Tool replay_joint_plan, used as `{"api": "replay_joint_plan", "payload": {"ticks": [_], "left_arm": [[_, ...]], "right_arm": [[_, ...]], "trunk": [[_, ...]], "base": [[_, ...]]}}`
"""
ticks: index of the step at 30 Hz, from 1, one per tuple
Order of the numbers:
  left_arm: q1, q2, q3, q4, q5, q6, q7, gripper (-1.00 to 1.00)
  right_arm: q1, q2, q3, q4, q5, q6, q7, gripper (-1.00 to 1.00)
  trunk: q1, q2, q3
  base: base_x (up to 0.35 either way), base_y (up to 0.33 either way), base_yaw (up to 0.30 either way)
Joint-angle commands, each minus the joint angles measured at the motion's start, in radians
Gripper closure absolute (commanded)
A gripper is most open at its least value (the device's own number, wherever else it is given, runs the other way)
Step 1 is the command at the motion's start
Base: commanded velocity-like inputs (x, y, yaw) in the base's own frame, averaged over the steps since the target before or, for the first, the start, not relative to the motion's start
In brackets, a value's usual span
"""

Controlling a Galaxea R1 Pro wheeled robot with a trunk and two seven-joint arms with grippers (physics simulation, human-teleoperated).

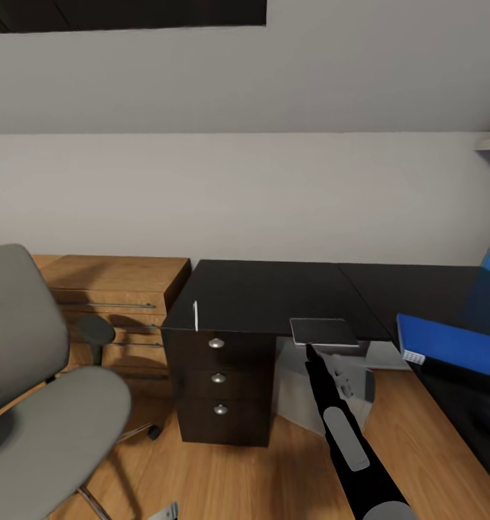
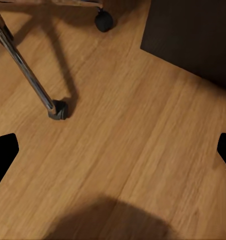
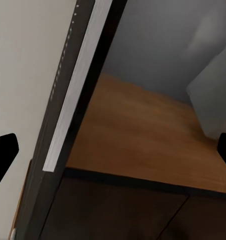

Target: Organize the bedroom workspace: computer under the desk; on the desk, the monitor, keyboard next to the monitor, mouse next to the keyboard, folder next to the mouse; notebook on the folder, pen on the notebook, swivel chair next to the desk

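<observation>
Head view: I am reaching my right arm toward the notebook (image 1: 323, 331), which is overhanging the front edge of the black surface (image 1: 274, 292), probably so I can pinch it by that edge. Right tool (image 3: 113, 150) is standing wide, the notebook's pale edge between its fingers; the folder (image 1: 447, 343) is lying well apart.

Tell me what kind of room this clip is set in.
Probably a home office corner or bedroom workspace: a black desk with a drawer unit, a grey swivel chair on wooden flooring, and a blue folder lying on the desk.
</observation>
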Motion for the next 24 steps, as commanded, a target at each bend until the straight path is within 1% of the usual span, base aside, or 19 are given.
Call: {"api": "replay_joint_plan", "payload": {"ticks": [1,6,17,22,24], "left_arm": [[0.000,0.001,-0.003,-0.001,0.010,-0.007,0.003,-1.00],[0.000,0.001,-0.003,-0.001,0.011,-0.007,0.006,-1.00],[0.000,0.003,-0.002,-0.001,0.013,-0.006,0.011,-1.00],[0.000,0.003,-0.002,0.001,0.013,-0.006,0.006,-1.00],[0.000,0.003,-0.002,0.002,0.014,-0.006,0.006,-1.00]], "right_arm": [[0.000,0.000,0.000,-0.001,-0.008,-0.003,-0.002,-1.00],[0.000,0.000,0.000,-0.001,-0.008,-0.003,-0.002,-1.00],[0.000,0.000,0.000,0.000,-0.008,-0.003,-0.002,-1.00],[0.000,0.001,0.001,0.000,-0.008,-0.003,-0.002,-1.00],[0.000,0.001,0.001,0.000,-0.008,-0.003,-0.002,-1.00]], "trunk": [[0.000,0.000,-0.001],[0.000,0.000,-0.001],[0.000,0.000,-0.001],[-0.019,0.035,0.015],[-0.019,0.035,0.015]], "base": [[0.216,0.000,0.000],[0.100,0.000,0.000],[0.013,0.000,0.000],[0.000,0.000,0.000],[0.000,0.000,0.000]]}}
